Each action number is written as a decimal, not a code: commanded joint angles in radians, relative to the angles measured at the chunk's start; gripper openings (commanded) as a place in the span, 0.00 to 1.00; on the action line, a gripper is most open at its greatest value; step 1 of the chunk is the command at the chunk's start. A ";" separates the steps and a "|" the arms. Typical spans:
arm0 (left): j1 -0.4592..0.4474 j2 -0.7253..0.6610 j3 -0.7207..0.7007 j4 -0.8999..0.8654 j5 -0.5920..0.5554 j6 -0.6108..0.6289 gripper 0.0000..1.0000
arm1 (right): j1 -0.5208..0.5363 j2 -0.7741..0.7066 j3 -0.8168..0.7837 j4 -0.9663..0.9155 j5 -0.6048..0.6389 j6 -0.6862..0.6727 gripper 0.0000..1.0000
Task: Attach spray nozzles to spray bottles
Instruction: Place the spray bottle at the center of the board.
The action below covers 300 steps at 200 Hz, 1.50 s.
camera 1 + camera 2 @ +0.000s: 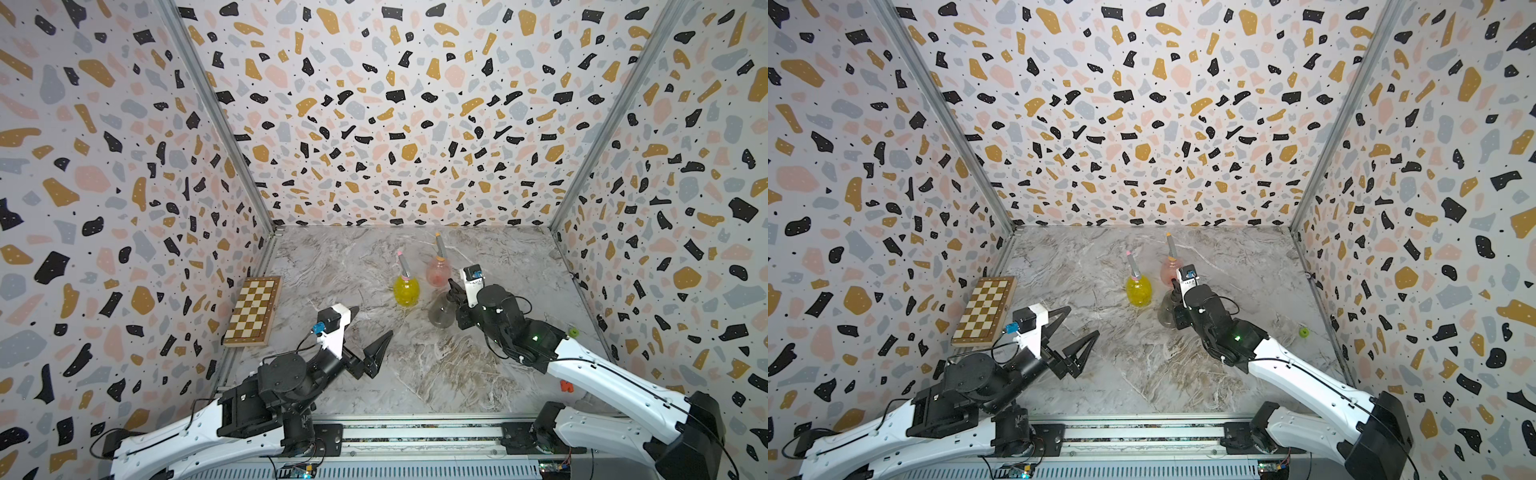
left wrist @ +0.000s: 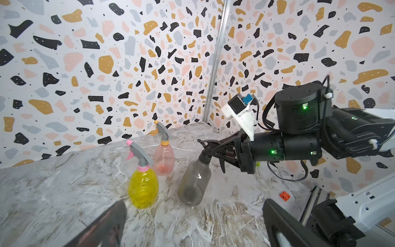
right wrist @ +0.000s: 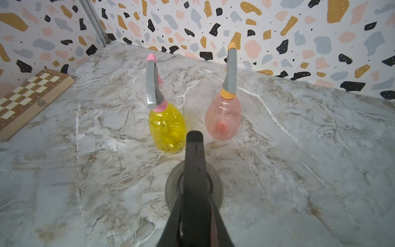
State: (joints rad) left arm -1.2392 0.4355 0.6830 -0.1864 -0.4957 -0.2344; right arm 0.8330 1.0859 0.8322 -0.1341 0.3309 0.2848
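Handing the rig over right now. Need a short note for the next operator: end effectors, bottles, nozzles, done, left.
Left end effector: open, empty, clear of the bottles.
Right end effector: shut on the black nozzle, which sits at the neck of the tilted grey bottle.
Done: yellow bottle has the pink-trigger nozzle, pink bottle the orange-trigger nozzle; both upright.
Left: finish seating the black nozzle (how far on, cannot tell), stand the grey bottle up, release.

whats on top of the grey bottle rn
The black nozzle sits on the neck of the grey bottle, the right gripper shut on its head. Its collar covers the bottle mouth, so whether it is screwed tight cannot be seen.
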 commanded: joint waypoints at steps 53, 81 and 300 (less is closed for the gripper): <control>-0.002 -0.046 -0.004 -0.075 -0.069 -0.020 0.99 | -0.003 0.105 0.003 0.173 0.011 -0.032 0.02; -0.002 -0.047 -0.005 -0.077 -0.075 -0.021 0.99 | -0.002 0.146 0.005 0.157 -0.004 -0.021 0.08; 0.731 0.372 0.056 0.143 0.059 -0.087 0.99 | -0.089 -0.050 0.107 -0.077 0.130 0.177 0.96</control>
State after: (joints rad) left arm -0.5858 0.7177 0.7727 -0.2165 -0.4568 -0.3031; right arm 0.7506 1.0428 0.9195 -0.1513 0.3931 0.4061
